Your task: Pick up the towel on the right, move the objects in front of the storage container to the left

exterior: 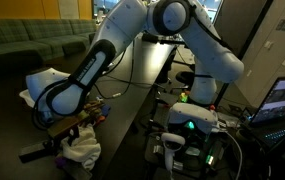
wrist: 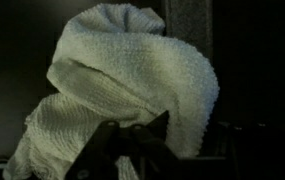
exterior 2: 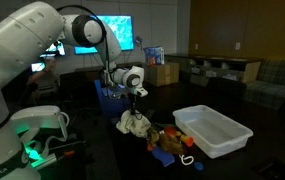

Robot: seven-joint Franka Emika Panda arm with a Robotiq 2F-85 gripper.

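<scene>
In the wrist view the white towel fills most of the picture, its rumpled folds draped over my gripper, which is shut on the cloth. In both exterior views the towel hangs from the gripper just above the dark table. To its right lies the jumble of small coloured objects, in front of the white storage container. From the opposite side, the towel dangles below the gripper, with the container behind the arm and a few objects beside it.
A glowing green-lit robot base stands at the near left. Monitors and cardboard boxes line the back. A laptop and cables sit off to one side of the dark table.
</scene>
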